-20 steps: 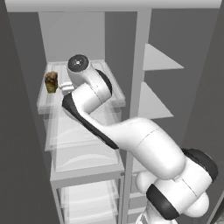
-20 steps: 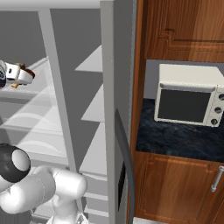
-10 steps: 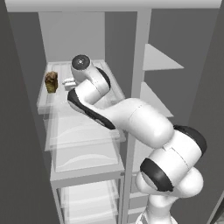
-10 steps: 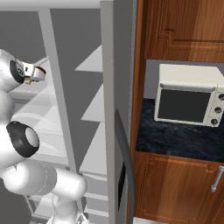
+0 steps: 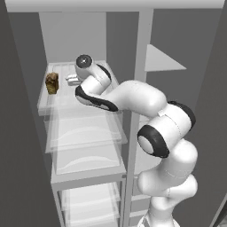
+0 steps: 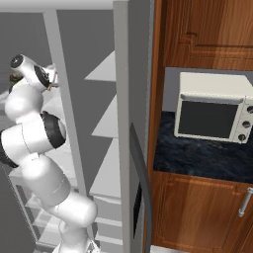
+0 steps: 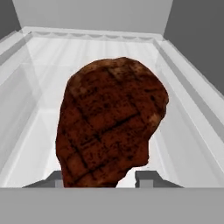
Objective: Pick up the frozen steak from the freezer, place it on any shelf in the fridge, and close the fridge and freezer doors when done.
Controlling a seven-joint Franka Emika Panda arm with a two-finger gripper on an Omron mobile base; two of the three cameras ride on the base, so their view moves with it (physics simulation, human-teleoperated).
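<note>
Claw (image 7: 99, 178): open, not yet gripping the steak (image 7: 111, 122) on the freezer shelf (image 5: 62, 104).
Risk: if gripped only at the edge, steak may slip when carried out.

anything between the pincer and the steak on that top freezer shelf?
Nothing visible. In the hand view the steak sits between the pincer fingertips, with bare shelf around it; the pincer looks open.

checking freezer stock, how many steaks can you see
1: the steak stands on the top freezer shelf, between the gripper fingertips. Others may be hidden behind the arm.
</note>
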